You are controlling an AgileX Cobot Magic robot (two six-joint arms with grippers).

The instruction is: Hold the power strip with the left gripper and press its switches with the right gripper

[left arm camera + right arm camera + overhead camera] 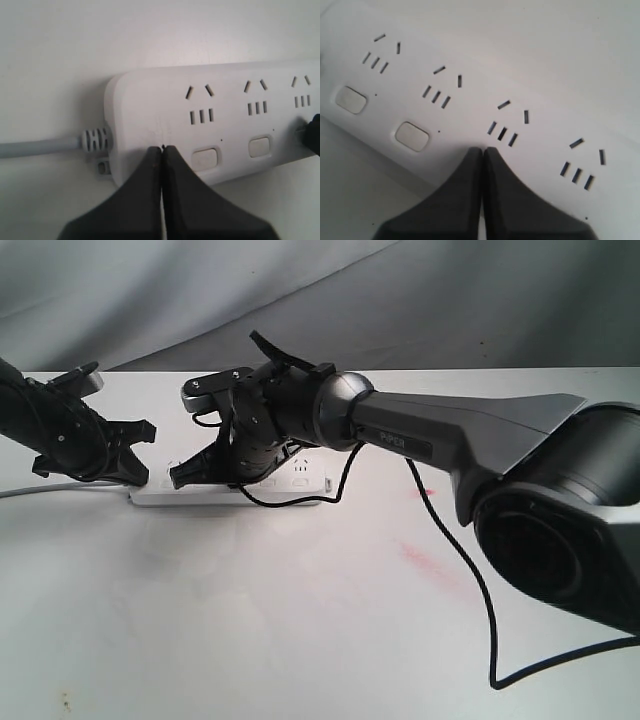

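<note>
The white power strip lies flat on the white table, its grey cord and end tab at the left end. My left gripper is shut, its joined tips resting on the strip's top near the cord end, beside the first switch. In the exterior view the left gripper stands over that end. My right gripper is shut too, its tips down on the strip's face below the third socket group, past two visible switches. The button under the tips is hidden. The right gripper reaches across from the right.
A loose black cable hangs from the silver-grey right arm and trails over the table. Faint red smudges mark the tabletop. A grey cloth backdrop rises behind the table's far edge.
</note>
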